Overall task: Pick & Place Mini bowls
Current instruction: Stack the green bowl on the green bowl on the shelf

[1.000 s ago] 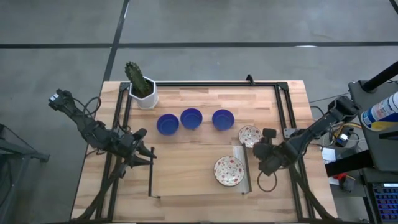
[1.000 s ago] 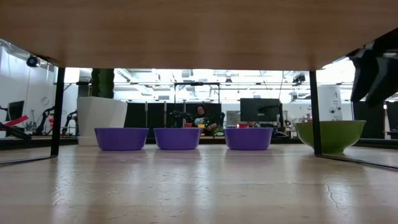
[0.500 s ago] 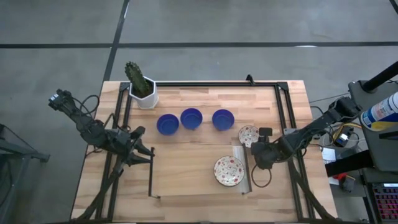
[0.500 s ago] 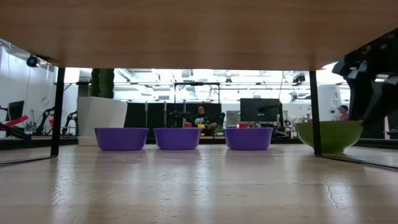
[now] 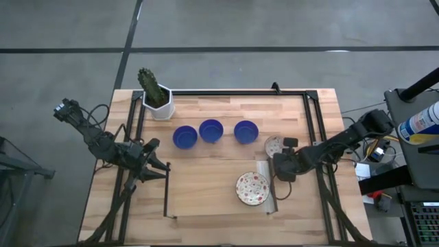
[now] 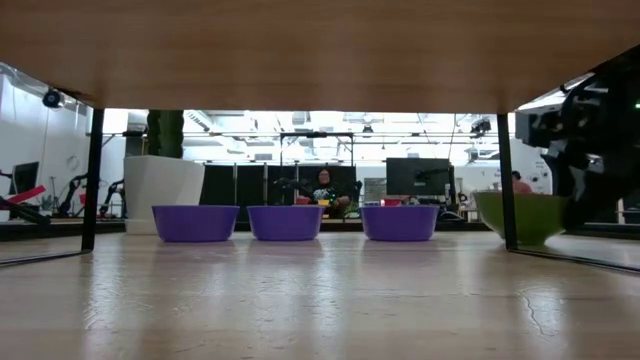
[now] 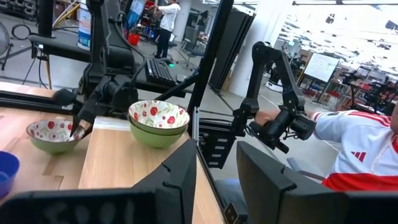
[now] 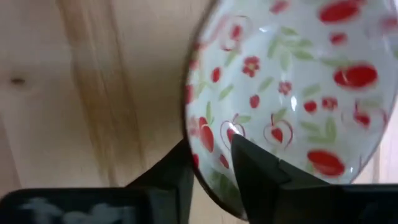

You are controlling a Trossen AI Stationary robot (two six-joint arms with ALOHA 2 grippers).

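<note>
Three glossy blue mini bowls (image 5: pixel 184 136) (image 5: pixel 210 130) (image 5: pixel 245 131) stand in a row on their bases at mid-table. Three white bowls with red floral speckles and green outsides are also there, one on the table to the right of the row and two stacked on the raised wooden board nearer the near edge. My right gripper (image 5: pixel 280 156) is open at the first patterned bowl, astride its rim. In the low view this gripper (image 6: pixel 575 175) stands beside that green bowl (image 6: pixel 518 217). My left gripper (image 5: pixel 163 162) waits open at the table's left side, touching nothing. My right gripper (image 8: pixel 210 163) stands astride the patterned bowl's rim (image 8: pixel 198 163) on the side toward the table's near edge. One finger (image 8: pixel 252 171) is inside the bowl and one (image 8: pixel 165 177) outside. The bowl sits on the table. Whether the fingers touch the rim, I cannot tell.
A white hexagonal pot with a cactus (image 5: pixel 157 98) stands at the far left corner. Black frame rails (image 5: pixel 240 92) run around the table. A metal strip (image 5: pixel 267 186) lies beside the near patterned bowls. Past the table's right edge, a person in a red and white shirt (image 7: pixel 364 152).
My right gripper has come down from above the patterned bowl next to the blue row, and its fingers now stand over that bowl's rim. The bowls have stayed where they were.
</note>
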